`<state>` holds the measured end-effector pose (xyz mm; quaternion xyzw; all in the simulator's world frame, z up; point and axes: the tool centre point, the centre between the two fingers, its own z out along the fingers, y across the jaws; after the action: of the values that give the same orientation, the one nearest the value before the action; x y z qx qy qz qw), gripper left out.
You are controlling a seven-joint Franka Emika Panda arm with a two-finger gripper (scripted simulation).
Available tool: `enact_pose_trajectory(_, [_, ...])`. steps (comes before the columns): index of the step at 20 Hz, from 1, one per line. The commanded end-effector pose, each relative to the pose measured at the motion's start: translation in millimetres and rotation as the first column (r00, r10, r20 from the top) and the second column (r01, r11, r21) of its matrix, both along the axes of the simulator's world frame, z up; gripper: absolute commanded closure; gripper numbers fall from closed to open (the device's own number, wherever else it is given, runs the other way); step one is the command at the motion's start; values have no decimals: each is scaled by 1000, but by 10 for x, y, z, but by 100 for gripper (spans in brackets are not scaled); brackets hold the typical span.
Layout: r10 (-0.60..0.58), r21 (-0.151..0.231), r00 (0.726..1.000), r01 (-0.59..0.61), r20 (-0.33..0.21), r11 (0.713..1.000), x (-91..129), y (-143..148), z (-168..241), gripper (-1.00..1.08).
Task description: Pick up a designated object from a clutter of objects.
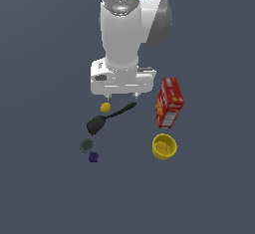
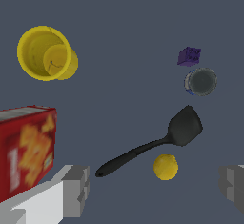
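The small yellow-orange ball (image 1: 105,107) lies on the dark floor just beside the black spatula (image 1: 107,117). In the wrist view the ball (image 2: 166,166) sits between my two fingers, closer to one of them, with the spatula (image 2: 152,144) just past it. My gripper (image 1: 121,97) hangs open and empty above the floor, its fingertips (image 1: 108,97) wide apart; the ball sits just below one fingertip. In the wrist view the gripper (image 2: 155,189) shows both grey pads far apart.
A red box (image 1: 169,102) stands at the exterior view's right, with a yellow hollow cup (image 1: 164,146) below it. A small dark grey round thing (image 1: 87,144) and a tiny purple cube (image 1: 93,157) lie at the lower left of the spatula.
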<state>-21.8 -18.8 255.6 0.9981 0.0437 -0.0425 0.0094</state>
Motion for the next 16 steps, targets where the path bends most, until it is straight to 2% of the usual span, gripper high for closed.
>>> enact_pose_trajectory(1, [12,7,1000,-12,4,1000,-38,-73,-133,-92])
enact_pose_trajectory(8, [57,27,998,-57,24,998,-235,-346,-616,-92])
enact_pose_trajectory(16, [107,37,993,-109,52,993,-598,-670,-1162,-92])
